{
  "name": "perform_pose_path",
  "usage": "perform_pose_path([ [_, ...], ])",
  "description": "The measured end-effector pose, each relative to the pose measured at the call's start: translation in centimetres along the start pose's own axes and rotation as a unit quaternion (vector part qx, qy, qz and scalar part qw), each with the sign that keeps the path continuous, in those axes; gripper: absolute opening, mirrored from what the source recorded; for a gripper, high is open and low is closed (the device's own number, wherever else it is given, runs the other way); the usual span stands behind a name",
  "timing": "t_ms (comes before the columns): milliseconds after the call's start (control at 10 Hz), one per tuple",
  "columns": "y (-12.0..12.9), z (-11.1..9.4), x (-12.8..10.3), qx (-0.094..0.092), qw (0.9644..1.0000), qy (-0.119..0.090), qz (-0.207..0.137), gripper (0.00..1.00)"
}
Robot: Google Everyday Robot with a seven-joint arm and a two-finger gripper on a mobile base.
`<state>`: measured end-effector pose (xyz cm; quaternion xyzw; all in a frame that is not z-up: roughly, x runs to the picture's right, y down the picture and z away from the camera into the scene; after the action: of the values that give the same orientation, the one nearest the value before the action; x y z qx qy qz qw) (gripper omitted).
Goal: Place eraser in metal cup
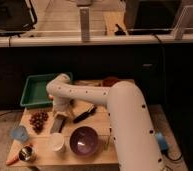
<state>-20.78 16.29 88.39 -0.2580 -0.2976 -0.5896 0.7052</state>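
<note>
The eraser (57, 125) is a flat dark grey block lying on the wooden table, just right of the grape bunch (38, 120). My gripper (60, 114) hangs at the end of the white arm directly over the eraser's far end, at or very near its top. The metal cup (26, 153) is small and shiny and stands at the table's front left corner, well to the front left of the gripper.
A light blue cup (19, 133), a white cup (56, 142) and a purple bowl (84, 140) stand along the front. A black-handled utensil (84, 115) lies right of the gripper. A green tray (34, 91) is at the back left. An orange carrot (12, 160) lies by the metal cup.
</note>
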Motion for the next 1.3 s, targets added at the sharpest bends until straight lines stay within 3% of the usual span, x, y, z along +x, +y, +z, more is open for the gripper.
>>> perform_pose_path([
  [400, -0.11, 0.53, -0.41, 0.003, 1.0, -0.002, -0.004, 0.33],
  [600, 0.09, 0.15, -0.38, 0.002, 1.0, -0.003, -0.004, 0.21],
  [900, 0.0, -0.11, -0.46, 0.003, 1.0, -0.004, -0.005, 0.21],
  [1100, -0.31, 0.0, -0.34, 0.012, 0.9999, -0.009, -0.001, 0.39],
  [1300, -0.29, 0.02, -0.23, 0.022, 0.9996, -0.016, 0.005, 0.44],
])
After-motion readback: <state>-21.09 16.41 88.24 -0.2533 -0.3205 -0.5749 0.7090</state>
